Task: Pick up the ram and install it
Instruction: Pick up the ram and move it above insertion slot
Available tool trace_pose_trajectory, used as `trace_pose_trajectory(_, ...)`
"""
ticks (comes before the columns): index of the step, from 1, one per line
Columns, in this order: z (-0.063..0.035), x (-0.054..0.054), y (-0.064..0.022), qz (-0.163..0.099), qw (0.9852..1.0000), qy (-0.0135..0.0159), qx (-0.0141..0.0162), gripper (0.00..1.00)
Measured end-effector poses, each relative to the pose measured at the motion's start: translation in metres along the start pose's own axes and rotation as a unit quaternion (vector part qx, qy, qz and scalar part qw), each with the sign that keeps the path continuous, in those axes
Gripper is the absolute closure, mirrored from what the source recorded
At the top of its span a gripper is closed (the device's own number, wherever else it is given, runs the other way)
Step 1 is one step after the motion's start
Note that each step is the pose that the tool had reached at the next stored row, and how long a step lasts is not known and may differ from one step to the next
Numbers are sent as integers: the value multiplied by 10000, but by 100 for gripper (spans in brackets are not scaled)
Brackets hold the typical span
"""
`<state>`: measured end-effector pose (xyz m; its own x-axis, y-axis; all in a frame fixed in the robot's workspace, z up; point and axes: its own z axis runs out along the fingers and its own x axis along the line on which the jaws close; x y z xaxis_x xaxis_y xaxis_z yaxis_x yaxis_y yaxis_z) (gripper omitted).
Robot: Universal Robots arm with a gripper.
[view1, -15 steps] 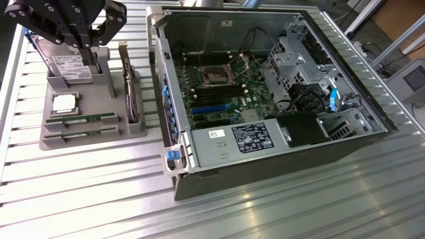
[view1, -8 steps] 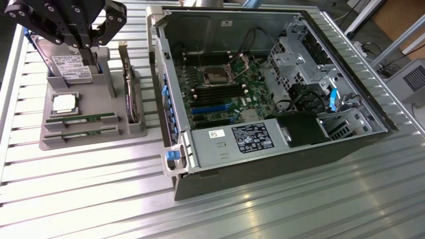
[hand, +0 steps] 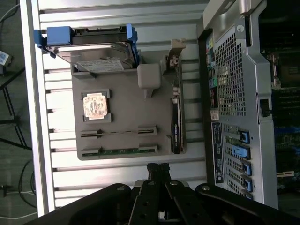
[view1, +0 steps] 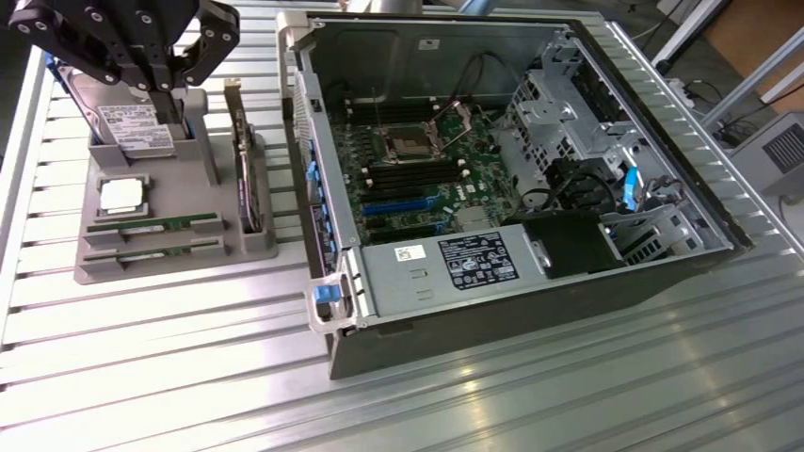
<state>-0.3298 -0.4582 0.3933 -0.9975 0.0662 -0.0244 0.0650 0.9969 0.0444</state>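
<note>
Exterior view: a black robot gripper [view1: 161, 75] hangs over a grey plastic parts holder [view1: 164, 268] on a ribbed metal table [view1: 188, 377], beside an open grey computer case [view1: 503, 325]. The ram [view1: 153, 247], a slim green circuit-board stick, sits in a holder slot near a square silver CPU chip [view1: 122, 193]. Wrist view: the gripper [hand: 158, 167] has its jaws pressed together, holding nothing, well apart from the ram [hand: 119, 150] in its slot.

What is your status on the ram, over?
Gripper shut, empty, by the holder. Ram in its slot, not picked up. Drive stands upright near the gripper.
</note>
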Motion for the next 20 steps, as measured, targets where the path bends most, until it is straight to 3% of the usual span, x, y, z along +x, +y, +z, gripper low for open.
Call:
trace_pose_trajectory(9,0,0,0,-311,9995,14,-8,90)
trace_pose_trajectory(13,0,0,0,-693,9976,31,-17,90)
trace_pose_trajectory(20,0,0,0,-1259,9920,56,-31,90)
